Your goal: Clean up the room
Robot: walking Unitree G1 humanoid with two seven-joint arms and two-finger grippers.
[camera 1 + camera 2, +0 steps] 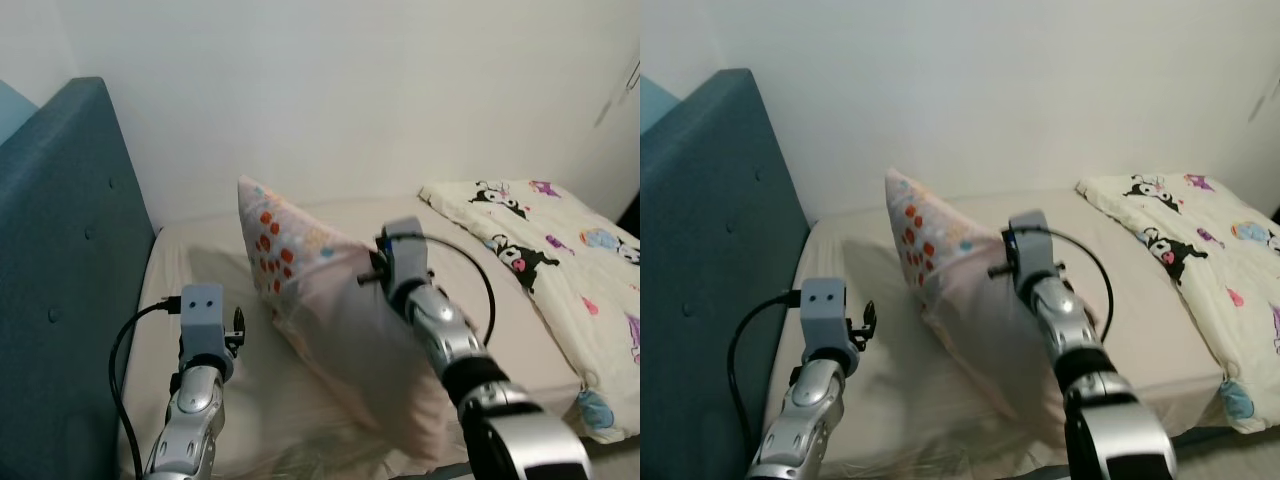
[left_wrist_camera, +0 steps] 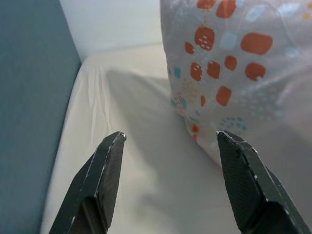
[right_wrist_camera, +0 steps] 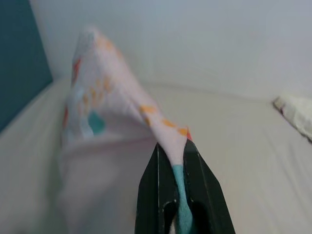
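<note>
A pale pink pillow (image 1: 330, 310) with orange and teal spots is lifted off the cream bed sheet (image 1: 200, 270), tilted with one corner up. My right gripper (image 3: 178, 170) is shut on the pillow's edge (image 3: 180, 141), and its wrist (image 1: 400, 262) sits against the pillow's right side. My left gripper (image 2: 168, 146) is open just left of the pillow, above the sheet, with nothing between its black fingers (image 2: 109, 165). The left wrist (image 1: 205, 320) hovers near the headboard side of the bed.
A teal padded headboard (image 1: 60, 280) stands along the left. A white cartoon-print quilt (image 1: 560, 270) lies bunched at the right of the bed. A white wall (image 1: 350, 90) runs behind. The bed's front edge (image 1: 520, 400) is near my right arm.
</note>
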